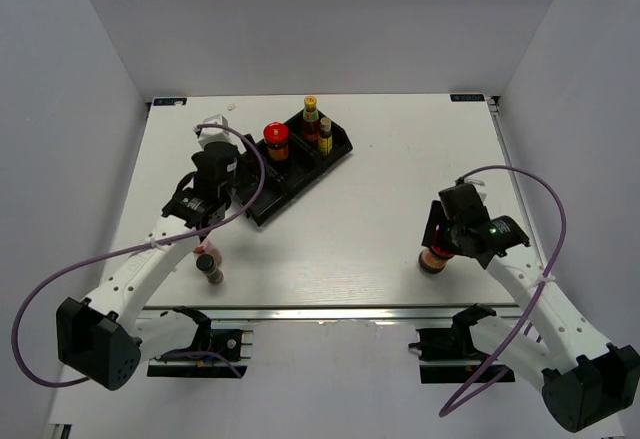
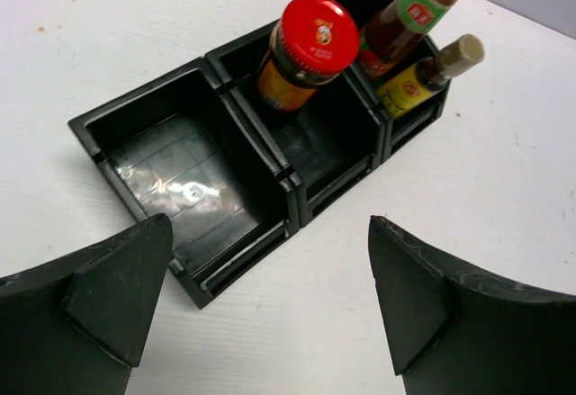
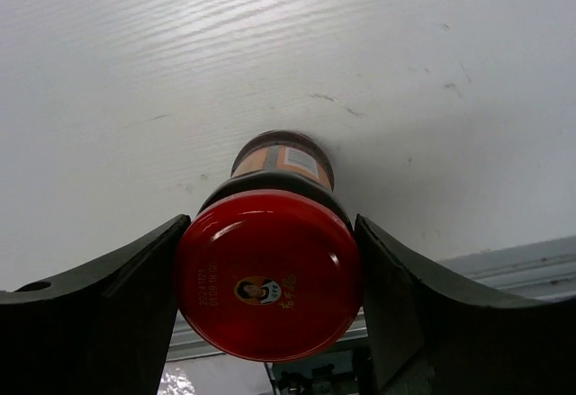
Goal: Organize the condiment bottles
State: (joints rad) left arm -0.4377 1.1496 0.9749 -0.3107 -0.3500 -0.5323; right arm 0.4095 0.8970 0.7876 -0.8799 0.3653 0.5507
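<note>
One red-lidded jar point(image 3: 268, 278) stood at the near right of the bench point(image 1: 380, 219), our right gripper point(image 1: 445, 246) clamped on its lid; our left gripper point(image 2: 270, 228) hung wide open, empty, near the tray point(image 2: 144, 98). We reckoned: lift straight, keep it upright!
</note>
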